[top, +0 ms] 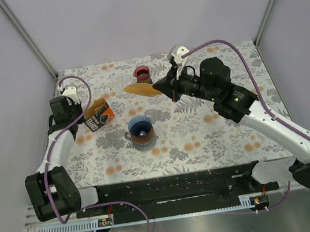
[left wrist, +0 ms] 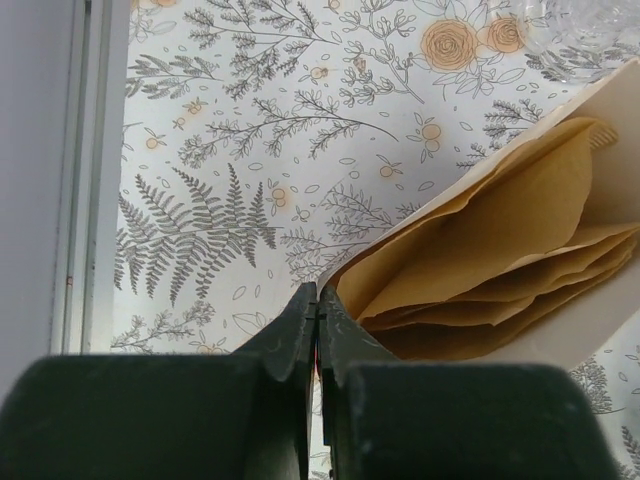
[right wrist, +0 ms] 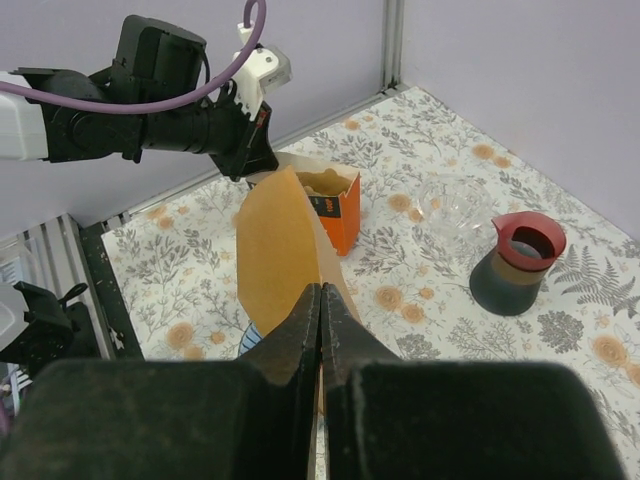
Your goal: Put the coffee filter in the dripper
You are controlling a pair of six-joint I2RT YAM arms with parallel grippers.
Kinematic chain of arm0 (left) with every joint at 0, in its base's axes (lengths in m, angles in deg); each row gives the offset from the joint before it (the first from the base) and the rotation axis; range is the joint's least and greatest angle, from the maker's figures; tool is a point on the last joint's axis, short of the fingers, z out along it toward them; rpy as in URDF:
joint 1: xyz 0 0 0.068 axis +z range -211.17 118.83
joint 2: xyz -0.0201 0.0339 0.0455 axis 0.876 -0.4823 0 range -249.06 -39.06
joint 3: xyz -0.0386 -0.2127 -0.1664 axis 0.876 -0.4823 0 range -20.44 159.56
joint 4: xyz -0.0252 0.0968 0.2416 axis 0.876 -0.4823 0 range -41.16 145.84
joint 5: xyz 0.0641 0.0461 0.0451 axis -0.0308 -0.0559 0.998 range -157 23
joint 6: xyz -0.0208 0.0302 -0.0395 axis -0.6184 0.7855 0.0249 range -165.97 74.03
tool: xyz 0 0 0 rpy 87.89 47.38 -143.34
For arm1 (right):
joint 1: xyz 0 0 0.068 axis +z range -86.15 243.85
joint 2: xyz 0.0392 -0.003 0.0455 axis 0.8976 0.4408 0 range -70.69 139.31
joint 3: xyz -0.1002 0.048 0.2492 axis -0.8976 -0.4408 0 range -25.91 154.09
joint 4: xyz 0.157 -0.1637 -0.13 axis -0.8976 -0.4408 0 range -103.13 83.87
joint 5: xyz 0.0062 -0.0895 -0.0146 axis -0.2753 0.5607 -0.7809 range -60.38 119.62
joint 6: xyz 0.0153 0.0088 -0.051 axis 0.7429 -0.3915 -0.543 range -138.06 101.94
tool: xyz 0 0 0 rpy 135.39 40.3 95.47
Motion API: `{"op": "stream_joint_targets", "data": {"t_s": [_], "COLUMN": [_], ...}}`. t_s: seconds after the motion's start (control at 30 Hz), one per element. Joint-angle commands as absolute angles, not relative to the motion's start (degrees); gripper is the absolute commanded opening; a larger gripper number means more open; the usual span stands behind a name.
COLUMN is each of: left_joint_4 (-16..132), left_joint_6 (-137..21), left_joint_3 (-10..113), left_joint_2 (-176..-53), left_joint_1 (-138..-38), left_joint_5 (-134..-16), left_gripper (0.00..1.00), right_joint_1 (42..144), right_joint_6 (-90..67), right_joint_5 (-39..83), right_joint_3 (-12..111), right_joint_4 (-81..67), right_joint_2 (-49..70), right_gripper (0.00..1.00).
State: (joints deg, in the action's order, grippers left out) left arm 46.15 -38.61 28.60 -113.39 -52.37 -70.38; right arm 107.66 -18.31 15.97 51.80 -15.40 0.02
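My right gripper (top: 163,86) (right wrist: 320,292) is shut on a brown paper coffee filter (top: 141,89) (right wrist: 278,250) and holds it in the air behind and to the right of the dripper. The blue-striped dripper (top: 140,127) sits on a brown mug at the table's middle; in the right wrist view only its edge (right wrist: 254,340) peeks out below the filter. My left gripper (top: 85,116) (left wrist: 318,298) is shut on the wall of the orange filter box (top: 98,114) (left wrist: 600,100) (right wrist: 336,206), which holds several more filters (left wrist: 500,240).
A dark carafe with a red rim (top: 143,73) (right wrist: 520,266) stands at the back centre. A clear glass vessel (right wrist: 452,204) (left wrist: 585,25) lies between the carafe and the box. The left arm (right wrist: 150,100) reaches to the left side of the box. Purple walls enclose the table.
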Motion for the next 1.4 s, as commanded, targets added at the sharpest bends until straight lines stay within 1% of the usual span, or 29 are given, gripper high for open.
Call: {"op": "stream_joint_targets", "data": {"t_s": [0.0, 0.13, 0.2, 0.3, 0.37, 0.43, 0.5, 0.57, 0.63, 0.77, 0.83, 0.93, 1.07, 1.2, 1.23, 1.37], "left_joint_4": [52.5, 50.66, 48.38, 43.12, 38.72, 34.94, 31.69, 28.18, 23.78, 14.82, 9.81, 5.14, 2.75, 3.02, 3.02, 3.72], "left_joint_6": [-35.43, -35.25, -35.33, -35.33, -35.16, -34.2, -32.97, -31.91, -31.65, -29.63, -26.04, -21.55, -19.25, -19.07, -18.99, -19.16], "left_joint_3": [28.08, 29.48, 31.23, 35.36, 39.05, 42.39, 45.55, 48.8, 52.49, 59.0, 61.03, 61.56, 61.13, 60.25, 60.16, 59.54], "left_joint_2": [-111.31, -111.31, -111.31, -111.4, -111.05, -110.61, -109.99, -108.85, -107.98, -106.65, -105.25, -104.19, -104.72, -106.21, -106.56, -107.79], "left_joint_1": [-52.47, -52.47, -52.47, -52.47, -52.38, -52.38, -52.29, -52.38, -52.46, -53.69, -59.03, -67.03, -69.95, -73.29, -73.99, -75.05], "left_joint_5": [-70.78, -71.74, -72.97, -75.34, -77.01, -78.77, -81.05, -85.26, -92.01, -110.29, -114.01, -114.63, -116.75, -115.43, -115.17, -113.94], "left_gripper": [0.11, 0.25, 0.34, 0.56, 0.68, 0.74, 0.77, 0.8, 0.83, 0.84, 0.84, 0.84, 0.83, 0.72, 0.71, 0.61], "right_joint_1": [107.44, 107.53, 107.53, 107.44, 107.44, 107.44, 107.44, 107.53, 107.53, 107.53, 107.53, 107.53, 107.44, 107.53, 107.53, 107.44], "right_joint_6": [-16.3, -15.69, -15.25, -14.81, -14.72, -14.63, -14.63, -14.81, -14.81, -14.54, -14.54, -14.19, -13.22, -12.96, -12.96, -13.13], "right_joint_5": [13.46, 11.96, 11.17, 8.89, 6.26, 4.58, 3.53, 2.12, 0.72, -1.83, -3.06, -5.61, -8.25, -8.96, -8.87, -9.49], "right_joint_3": [52.13, 52.48, 52.83, 53.36, 53.71, 54.15, 54.33, 54.33, 54.33, 54.5, 54.59, 54.86, 54.33, 53.36, 53.36, 53.27], "right_joint_4": [-13.59, -14.39, -14.74, -15.35, -15.88, -16.41, -16.58, -16.67, -16.59, -15.97, -15.71, -14.92, -13.42, -12.63, -12.63, -12.54], "right_joint_2": [0.76, 2.16, 3.13, 4.36, 4.98, 6.03, 6.91, 7.7, 8.32, 9.98, 10.86, 12.01, 11.84, 11.22, 11.22, 11.39], "right_gripper": [0.0, 0.0, 0.0, 0.0, 0.0, 0.0, 0.0, 0.0, 0.0, 0.0, 0.0, 0.0, 0.0, 0.0, 0.0, 0.0]}}
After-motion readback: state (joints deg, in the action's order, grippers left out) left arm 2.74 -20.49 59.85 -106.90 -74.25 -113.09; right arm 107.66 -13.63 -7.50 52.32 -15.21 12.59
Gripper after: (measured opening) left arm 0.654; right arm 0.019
